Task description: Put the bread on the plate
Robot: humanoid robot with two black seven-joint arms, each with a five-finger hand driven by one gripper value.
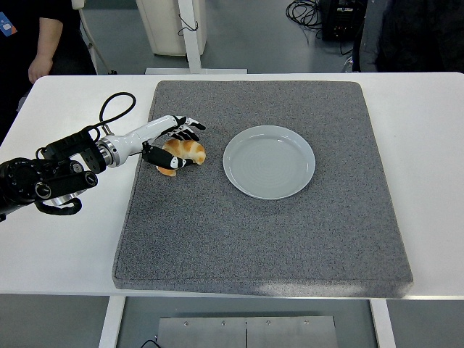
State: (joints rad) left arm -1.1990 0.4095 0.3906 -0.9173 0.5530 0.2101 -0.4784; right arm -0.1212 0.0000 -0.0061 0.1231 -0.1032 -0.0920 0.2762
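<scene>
Grey mat (261,232) covers most of the white table (58,239). Left hand (170,148) at the mat's left part, fingers curled around the bread (183,154), thumb below, fingers over the top. The bread lies on the mat, not lifted as far as visible. Plate (269,162) sits empty, just right of it. Grasp under way; lift, carry and release remain. Person (36,43) stands beyond the far-left corner.

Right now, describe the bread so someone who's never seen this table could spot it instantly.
A grey mat covers most of the white table. Left of the round pale plate, near the mat's left edge, lies the bread, apart from the plate. It is a small golden-brown croissant, the only food here, with the fingers of the left hand curled around it.
</scene>
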